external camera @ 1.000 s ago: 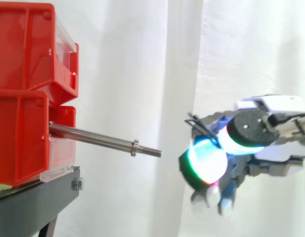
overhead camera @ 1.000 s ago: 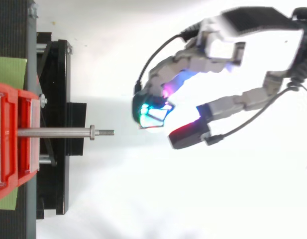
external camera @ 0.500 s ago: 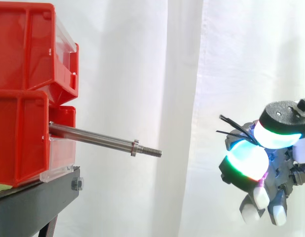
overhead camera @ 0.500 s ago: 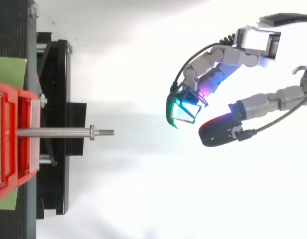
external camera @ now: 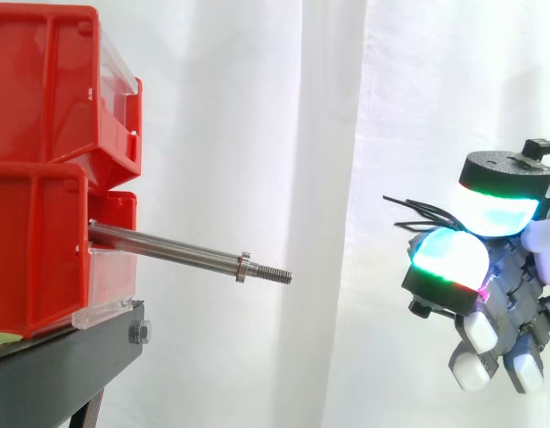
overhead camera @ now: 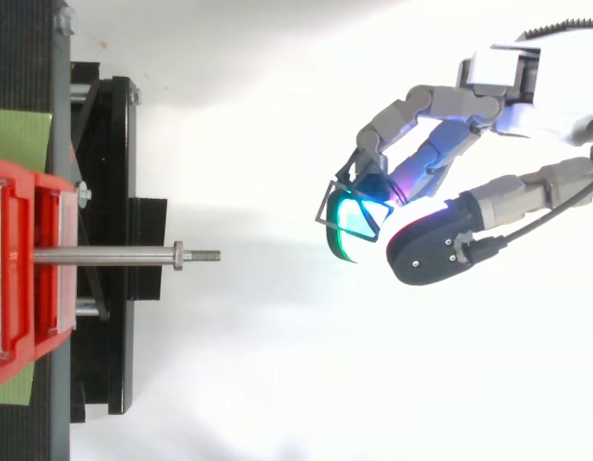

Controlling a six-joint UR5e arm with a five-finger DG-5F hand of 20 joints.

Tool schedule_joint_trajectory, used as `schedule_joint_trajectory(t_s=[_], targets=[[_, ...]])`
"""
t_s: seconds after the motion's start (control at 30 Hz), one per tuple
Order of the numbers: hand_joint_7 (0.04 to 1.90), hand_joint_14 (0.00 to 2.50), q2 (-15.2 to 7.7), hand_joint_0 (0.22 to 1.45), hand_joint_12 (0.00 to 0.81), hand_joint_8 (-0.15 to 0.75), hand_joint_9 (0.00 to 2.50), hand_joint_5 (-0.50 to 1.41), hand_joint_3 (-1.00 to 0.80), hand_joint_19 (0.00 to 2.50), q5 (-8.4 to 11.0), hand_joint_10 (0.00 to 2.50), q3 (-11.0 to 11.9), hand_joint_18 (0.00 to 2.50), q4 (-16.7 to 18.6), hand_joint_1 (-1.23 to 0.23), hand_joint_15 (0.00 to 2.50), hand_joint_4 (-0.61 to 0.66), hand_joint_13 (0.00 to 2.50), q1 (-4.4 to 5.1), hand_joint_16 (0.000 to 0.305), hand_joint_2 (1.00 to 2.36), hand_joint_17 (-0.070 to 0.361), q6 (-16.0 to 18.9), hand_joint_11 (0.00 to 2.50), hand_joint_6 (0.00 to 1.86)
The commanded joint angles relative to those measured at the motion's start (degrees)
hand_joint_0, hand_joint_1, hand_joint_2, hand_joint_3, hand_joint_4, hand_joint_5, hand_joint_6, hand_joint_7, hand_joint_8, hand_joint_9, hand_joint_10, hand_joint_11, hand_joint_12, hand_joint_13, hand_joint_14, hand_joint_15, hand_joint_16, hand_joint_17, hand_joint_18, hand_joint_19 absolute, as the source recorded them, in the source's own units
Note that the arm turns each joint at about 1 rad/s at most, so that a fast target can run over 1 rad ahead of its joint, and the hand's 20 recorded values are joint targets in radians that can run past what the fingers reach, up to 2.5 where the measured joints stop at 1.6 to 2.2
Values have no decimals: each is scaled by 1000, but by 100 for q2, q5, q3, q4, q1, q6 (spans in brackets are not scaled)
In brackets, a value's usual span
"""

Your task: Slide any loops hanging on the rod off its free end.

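The steel rod (external camera: 176, 251) sticks out of the red bins to the right, and its shaft (overhead camera: 104, 255) is bare down to the threaded free end (external camera: 275, 274). My hand (external camera: 502, 294) hovers well to the right of that end, level with it or slightly lower. Its fingers (overhead camera: 411, 106) are curled, and the thumb meets a green-glowing fingertip. A thin black loop (overhead camera: 331, 200) is pinched there. The loop's strands (external camera: 415, 210) poke out leftward toward the rod.
Stacked red bins (external camera: 43, 160) rest on a black stand (external camera: 61, 366) at the left. The stand's frame (overhead camera: 104, 144) extends under the rod. A white curtain (external camera: 328, 107) hangs behind. Open air separates the rod's tip from my hand.
My hand has drawn away from the rod's free end to the right with the black loop, then nearly stopped. The thumb has closed in toward the glowing fingertip.
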Motion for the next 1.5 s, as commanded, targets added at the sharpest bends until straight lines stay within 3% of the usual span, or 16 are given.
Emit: schedule_joint_trajectory(t_s=[0.0,0.17,0.33,0.4,0.73,0.93,1.3,1.47], targets=[[992,4,0,634,295,284,811,-189,-330,345,-3,10,26,867,-76,-677,107,5,796,-14,44,1014,100,154,301,917],[979,3,0,645,295,285,818,-189,-373,339,-20,9,61,881,-76,-706,104,3,802,-49,44,1011,100,436,302,916],[974,4,0,655,292,281,817,-188,-430,338,-20,9,158,887,-147,-741,105,6,809,-66,44,1006,99,471,298,913],[972,4,0,658,291,279,817,-188,-453,335,-29,12,307,890,-445,-745,109,9,811,-93,44,1004,99,497,295,912],[1004,5,0,635,288,277,820,-185,-465,343,-55,9,527,892,-920,-723,109,36,811,-119,44,1003,99,488,295,907],[1018,4,0,609,289,282,818,-177,-460,350,-82,9,544,876,-955,-651,113,65,801,-128,44,1003,99,480,305,901],[1064,4,0,585,294,284,817,-156,-363,362,-73,9,562,835,-973,-544,120,93,778,-145,44,1012,100,515,294,882],[1115,4,0,579,297,290,817,-153,-185,367,-73,9,623,830,-973,-615,117,73,774,-163,44,1020,100,506,292,888]])
